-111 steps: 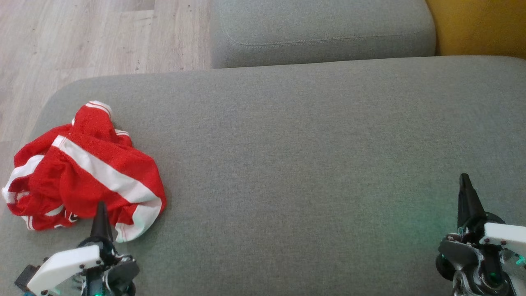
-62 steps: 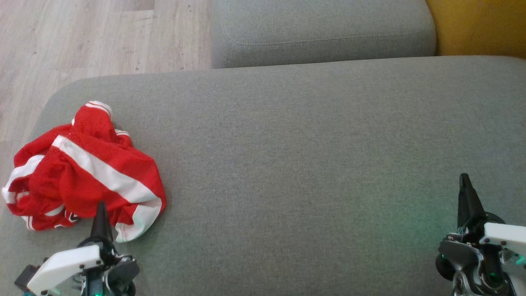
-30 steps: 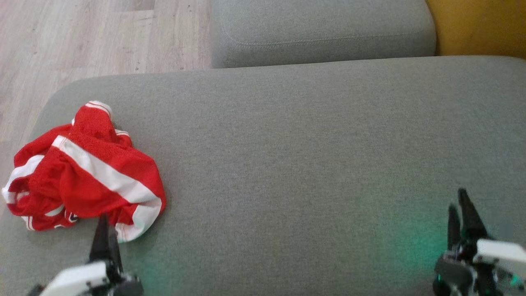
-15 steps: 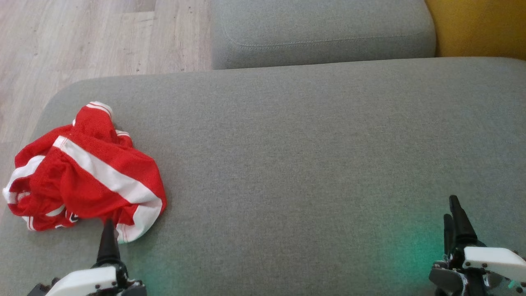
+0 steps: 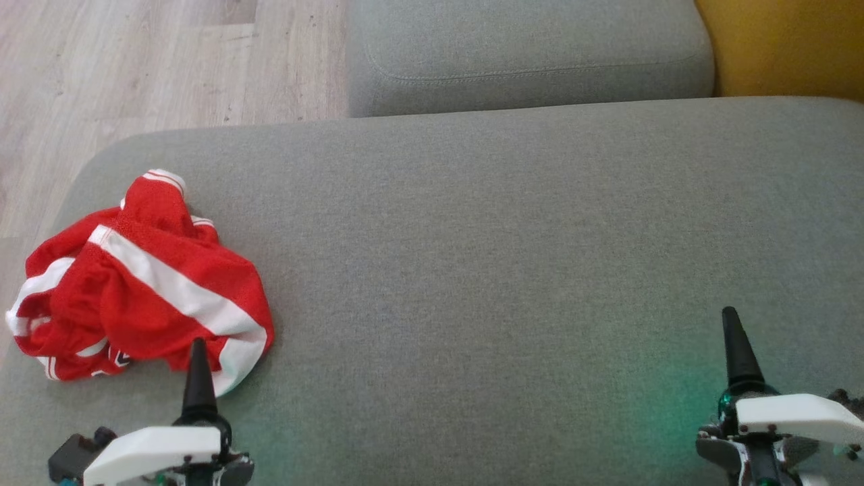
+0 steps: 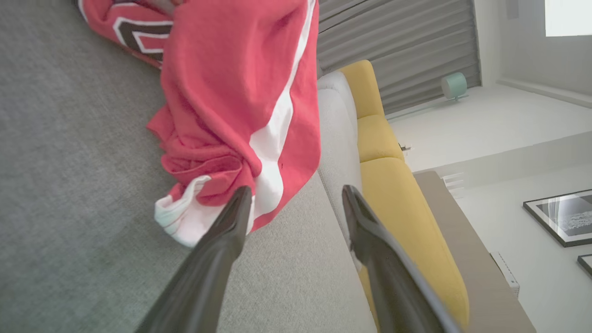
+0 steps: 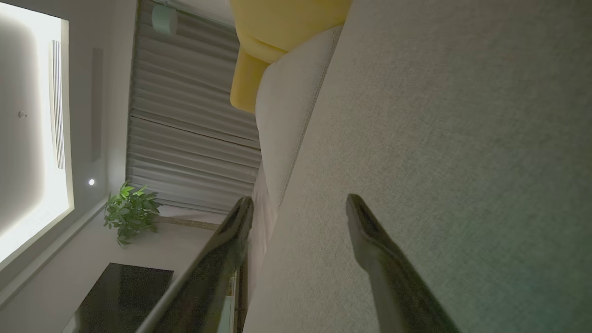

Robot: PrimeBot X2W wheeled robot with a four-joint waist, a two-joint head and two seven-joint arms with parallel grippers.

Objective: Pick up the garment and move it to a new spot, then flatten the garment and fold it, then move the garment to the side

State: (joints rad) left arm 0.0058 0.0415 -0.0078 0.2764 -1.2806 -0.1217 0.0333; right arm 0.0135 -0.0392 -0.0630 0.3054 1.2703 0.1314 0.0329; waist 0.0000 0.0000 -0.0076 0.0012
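The garment [image 5: 138, 290] is a crumpled red piece with white stripes, lying at the left end of the grey sofa seat [image 5: 486, 256]. In the left wrist view the garment [image 6: 236, 101] lies just ahead of the fingers. My left gripper [image 5: 198, 375] sits at the lower left with its tip at the garment's near edge; in the left wrist view the left gripper [image 6: 296, 208] is open and holds nothing. My right gripper [image 5: 736, 347] hovers over bare seat at the lower right, far from the garment. The right wrist view shows the right gripper [image 7: 298, 212] open and empty.
A grey cushion [image 5: 533, 54] lies behind the seat, with a yellow cushion [image 5: 783, 47] at the back right. Wooden floor [image 5: 135, 67] lies beyond the seat's left edge. Wide bare seat stretches between the two grippers.
Both grippers have opened. The left gripper has shifted a little right beside the garment's near edge. The right gripper has dropped lower in the view. The garment has stayed put.
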